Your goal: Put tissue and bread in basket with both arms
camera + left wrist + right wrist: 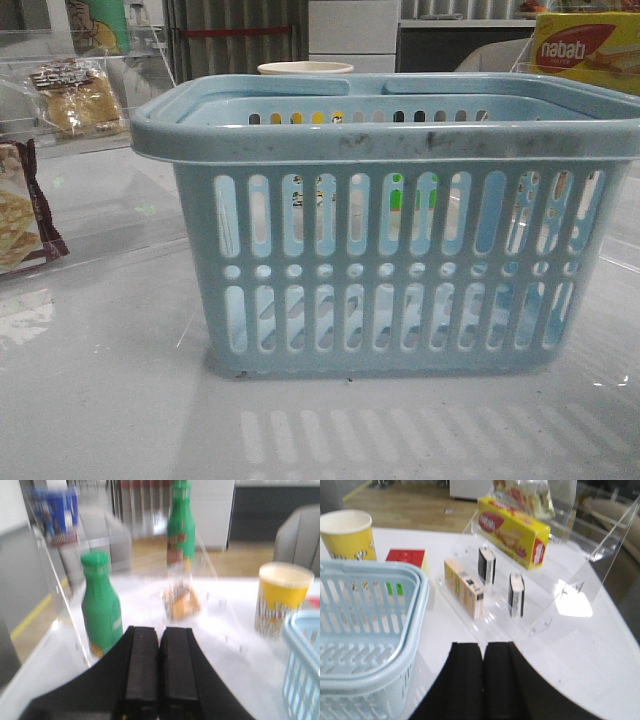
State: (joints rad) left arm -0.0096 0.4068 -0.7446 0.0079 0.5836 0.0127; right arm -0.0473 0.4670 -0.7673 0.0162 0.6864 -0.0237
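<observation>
**A:** You had both grippers empty. Left gripper (159, 680): fingers pressed together, nothing between them. Right gripper (482, 680): same, together and bare.

**B:** Where was the basket (385, 135)?

**A:** Centre of the tabletop (110, 400), right in front of the front camera, upright, open side up. Through the slots it looked empty, so I judged neither item was in yet. Placing it central made sense: each arm could reach it from its own side.

**B:** Bread?

**A:** Bread (78, 95) sat on a clear shelf (60, 125) far left in the front view, well apart from the basket. The left wrist view showed it small and blurred (181, 605) between two green bottles. That side belonged to your left arm.

**B:** Tissue?

**A:** Right wrist view showed two small dark packets standing upright on a clear rack (570, 580), one (486, 566) nearer the nabati box (515, 530), one (516, 595) further out. Either could have been the tissue; you couldn't tell which from those pictures. Both stood near the basket's right side, so right arm's job.

**B:** Risk?

**A:** The packets stood close to a cream box (464, 587). You'd have needed to open the fingers before any approach, and come in narrow.
</observation>
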